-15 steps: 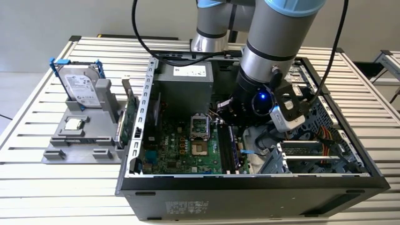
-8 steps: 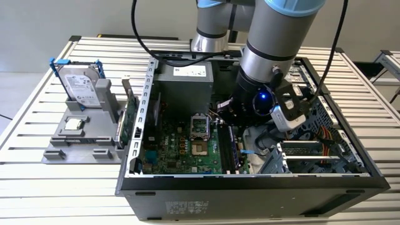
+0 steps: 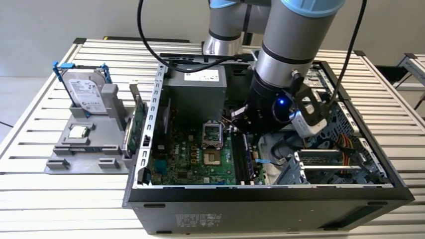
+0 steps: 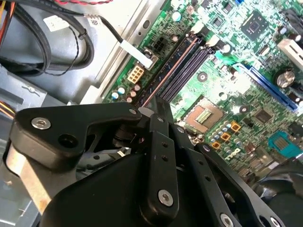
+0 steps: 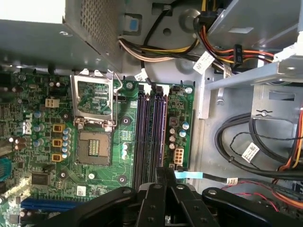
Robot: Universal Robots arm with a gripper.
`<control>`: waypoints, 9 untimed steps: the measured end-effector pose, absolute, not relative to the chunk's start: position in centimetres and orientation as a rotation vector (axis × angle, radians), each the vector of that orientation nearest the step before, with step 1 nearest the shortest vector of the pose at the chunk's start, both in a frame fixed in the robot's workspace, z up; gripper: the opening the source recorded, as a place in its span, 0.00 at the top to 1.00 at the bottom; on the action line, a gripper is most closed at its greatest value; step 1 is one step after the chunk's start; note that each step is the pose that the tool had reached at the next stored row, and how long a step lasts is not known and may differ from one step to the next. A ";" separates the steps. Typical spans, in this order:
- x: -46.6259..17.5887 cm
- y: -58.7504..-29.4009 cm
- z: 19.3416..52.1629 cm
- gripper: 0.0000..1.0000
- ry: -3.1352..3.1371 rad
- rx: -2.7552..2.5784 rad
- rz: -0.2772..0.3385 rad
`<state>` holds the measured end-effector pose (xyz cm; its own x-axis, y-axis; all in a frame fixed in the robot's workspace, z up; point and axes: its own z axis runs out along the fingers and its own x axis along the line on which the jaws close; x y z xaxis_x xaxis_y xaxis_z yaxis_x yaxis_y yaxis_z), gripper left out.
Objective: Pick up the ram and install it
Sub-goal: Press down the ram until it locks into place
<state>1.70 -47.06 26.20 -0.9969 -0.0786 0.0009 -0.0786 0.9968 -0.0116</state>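
Observation:
The ram [image 3: 247, 155] stands on edge in the outermost memory slot of the motherboard [image 3: 192, 159], inside the open computer case. It is a long dark strip in the second wrist view [image 4: 169, 71], and in the first wrist view [image 5: 163, 132] it lies among the purple slots. My gripper [image 3: 243, 125] is down inside the case at the far end of that slot. Its black fingers [image 4: 156, 118] are shut together right over the ram's end [image 5: 164, 174]. Whether they clamp the ram or only rest on it is hidden.
The empty processor socket [image 5: 94, 146] lies beside the slots. Cable bundles [image 5: 246, 151] and a drive cage [image 3: 332, 164] crowd the other side. On the exterior view's left, a grey fixture [image 3: 86, 154] holds a hard drive [image 3: 86, 89] and a green card [image 3: 136, 127].

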 end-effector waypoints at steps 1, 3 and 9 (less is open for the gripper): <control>1.7 -47.0 26.2 1.00 -3.138 0.140 0.018; 1.7 -47.0 26.2 1.00 -3.137 0.173 0.018; 1.7 -47.0 26.2 1.00 -3.129 0.283 0.018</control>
